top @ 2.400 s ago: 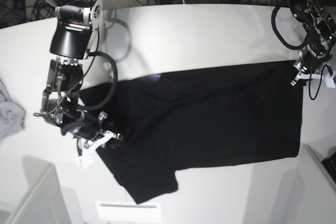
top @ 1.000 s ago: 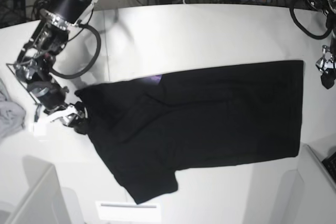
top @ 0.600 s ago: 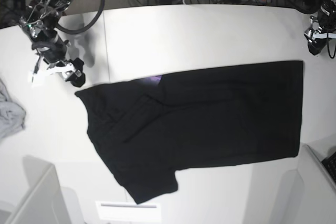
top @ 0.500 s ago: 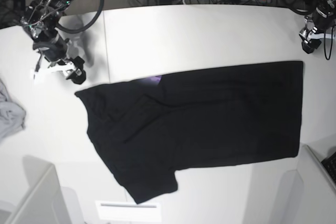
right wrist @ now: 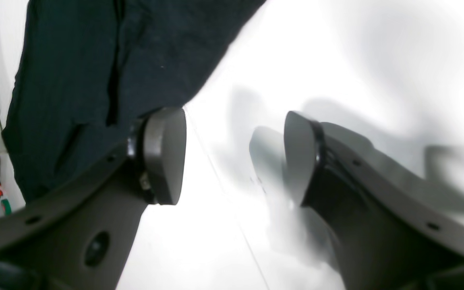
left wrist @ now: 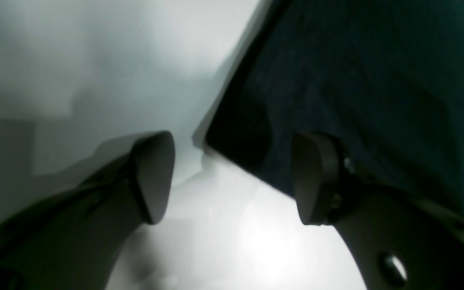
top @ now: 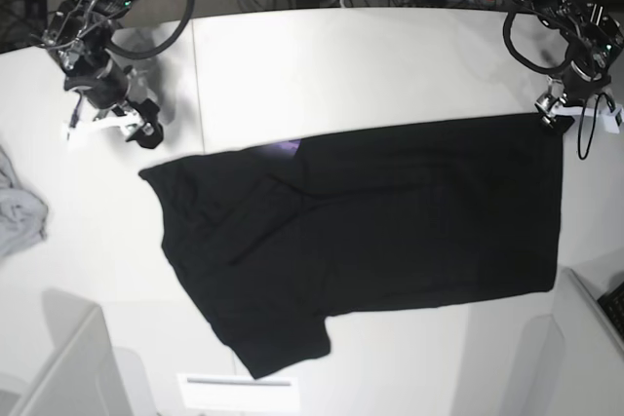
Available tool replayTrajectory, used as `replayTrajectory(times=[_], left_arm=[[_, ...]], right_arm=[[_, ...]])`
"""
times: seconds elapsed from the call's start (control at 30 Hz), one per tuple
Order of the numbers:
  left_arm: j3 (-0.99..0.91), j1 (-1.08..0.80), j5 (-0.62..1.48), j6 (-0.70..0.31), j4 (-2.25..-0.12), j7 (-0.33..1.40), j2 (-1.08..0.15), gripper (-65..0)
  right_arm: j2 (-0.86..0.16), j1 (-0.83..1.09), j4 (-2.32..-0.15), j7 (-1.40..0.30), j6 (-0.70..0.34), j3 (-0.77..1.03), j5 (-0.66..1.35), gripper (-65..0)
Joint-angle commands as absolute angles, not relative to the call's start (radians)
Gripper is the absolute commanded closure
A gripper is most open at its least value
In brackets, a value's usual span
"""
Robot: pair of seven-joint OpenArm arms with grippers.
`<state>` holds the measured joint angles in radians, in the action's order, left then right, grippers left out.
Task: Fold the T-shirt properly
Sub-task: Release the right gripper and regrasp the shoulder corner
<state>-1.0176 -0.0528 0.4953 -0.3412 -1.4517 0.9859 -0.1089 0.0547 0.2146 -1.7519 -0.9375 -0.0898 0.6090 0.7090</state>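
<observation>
Moved: left gripper (top: 570, 114) down to T-shirt (top: 390, 231) hem corner, right gripper (top: 107, 124) clearly shifted | Grippers: both wide, empty | T-shirt: flat on surface (top: 341, 65), long axis across base view | Relation: left at far hem corner, right apart near shoulder, cloth toward viewer from both

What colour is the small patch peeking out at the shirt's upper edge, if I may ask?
Purple patch, clearest in the base view.

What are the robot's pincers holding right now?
Nothing. The left pincer and right pincer are both open and empty; the T-shirt lies flat on the table.
</observation>
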Motion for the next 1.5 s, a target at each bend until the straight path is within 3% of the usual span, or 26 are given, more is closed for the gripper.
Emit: replayTrajectory(times=[0.0,0.3,0.67,0.73,0.87,0.97,1.2,1.3,1.43,1.47], left_arm=[[-1.021,-0.05,0.504,-0.341,-1.461,0.983,-0.125,-43.9],[-1.018,-0.004,0.496,-0.34,-1.412,0.986,-0.125,-43.8],[-1.018,-0.008,0.495,-0.341,-1.319,0.984,-0.131,-43.1],[-1.018,-0.008,0.495,-0.341,-1.319,0.984,-0.131,-36.7],[-1.018,-0.005,0.495,-0.341,-1.317,0.984,-0.131,-13.5],[-1.018,-0.005,0.495,-0.34,-1.319,0.984,-0.131,-1.0],[-1.018,-0.002,0.495,-0.337,-1.313,0.984,-0.147,0.0],[-1.018,-0.002,0.495,-0.337,-1.313,0.984,-0.147,0.0],[-1.018,-0.012,0.493,-0.337,-1.317,0.984,-0.147,0.0],[-1.018,-0.013,0.493,-0.337,-1.319,0.984,-0.148,0.0]], right_arm=[[0.047,0.209,-1.771,-0.924,-0.102,0.613,0.727,-36.6],[0.054,0.156,-1.747,-0.921,-0.097,0.615,0.727,-36.3],[0.047,0.031,-1.509,-0.839,-0.093,0.605,0.719,-36.3],[0.047,0.012,-1.477,-0.837,-0.093,0.605,0.717,-36.3],[0.045,-0.018,-1.425,-0.786,-0.091,0.604,0.717,-36.3],[0.03,-0.035,-1.389,-0.765,-0.091,0.604,0.717,-36.3],[-0.008,-0.051,-1.299,-0.711,-0.096,0.584,0.717,-35.6],[-0.028,-0.047,-1.271,-0.68,-0.099,0.544,0.719,-24.0],[-0.035,-0.047,-1.221,-0.642,-0.101,0.515,0.725,0.0],[-0.033,-0.047,-1.21,-0.628,-0.101,0.515,0.725,0.0]])
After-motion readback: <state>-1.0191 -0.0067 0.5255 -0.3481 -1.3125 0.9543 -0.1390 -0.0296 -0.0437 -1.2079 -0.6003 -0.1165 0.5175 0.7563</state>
